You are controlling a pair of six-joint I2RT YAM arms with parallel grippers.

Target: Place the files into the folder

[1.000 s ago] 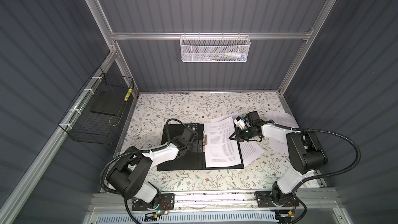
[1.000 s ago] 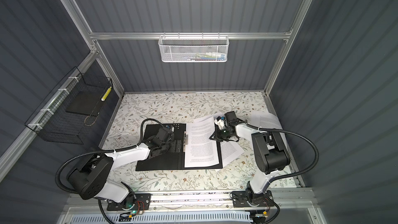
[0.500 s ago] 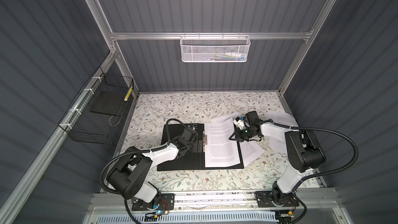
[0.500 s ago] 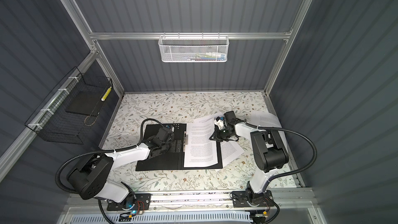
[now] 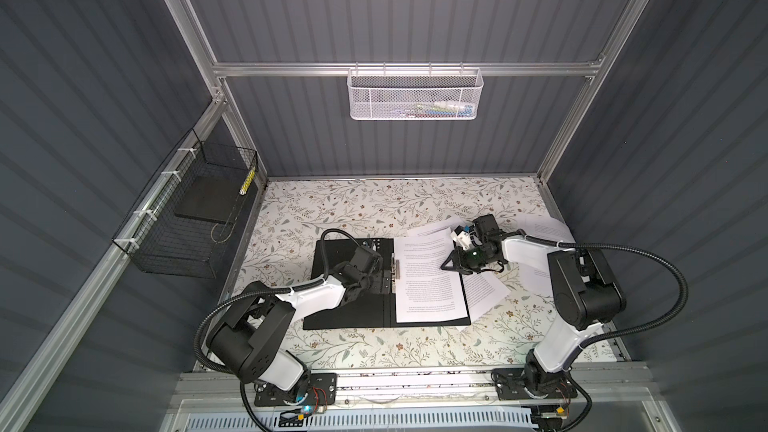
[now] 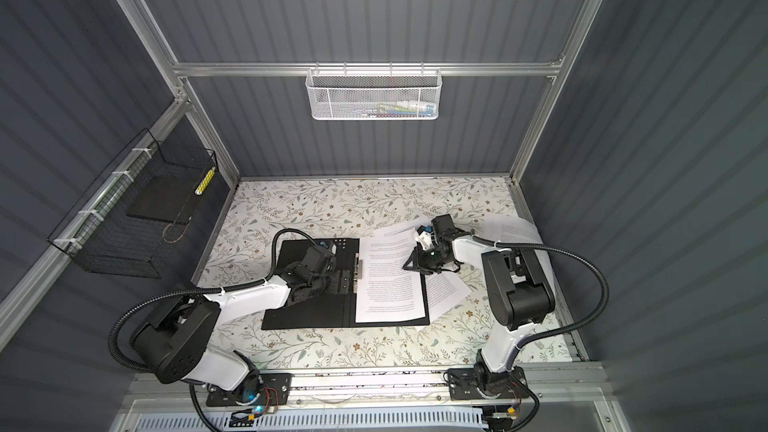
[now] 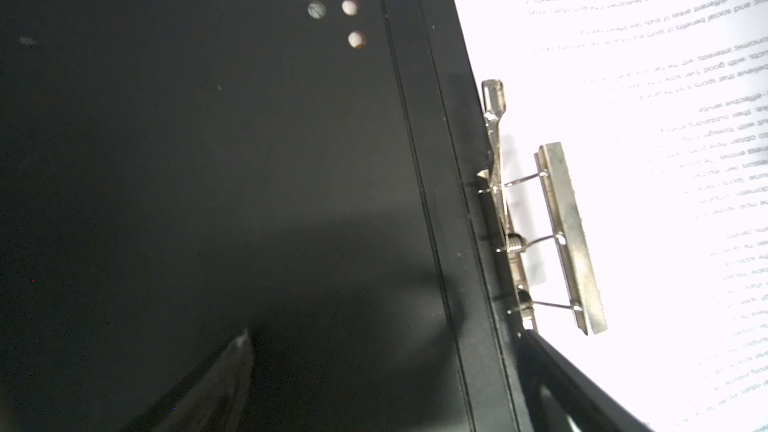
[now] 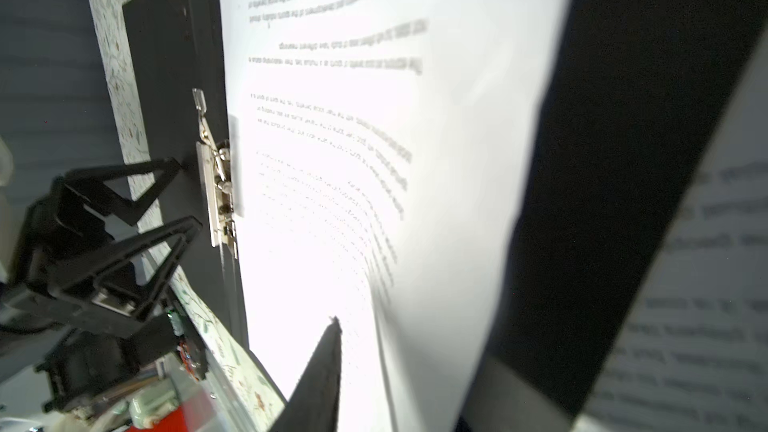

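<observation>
My left fingers are spread wide over the open folder's black inside beside its metal clip — steadying it, I judge — while the right fingers, clenched or released I cannot tell, sit on the sheet lying in the folder, with loose files crowding the surface under that arm.

top views sharp and evenly lit from above, walls dim, soft shadows on the table; wrist views harsher, the files blown to white glare, print smeared and defocused in the right wrist view, the folder near featureless black, edges stretched
</observation>
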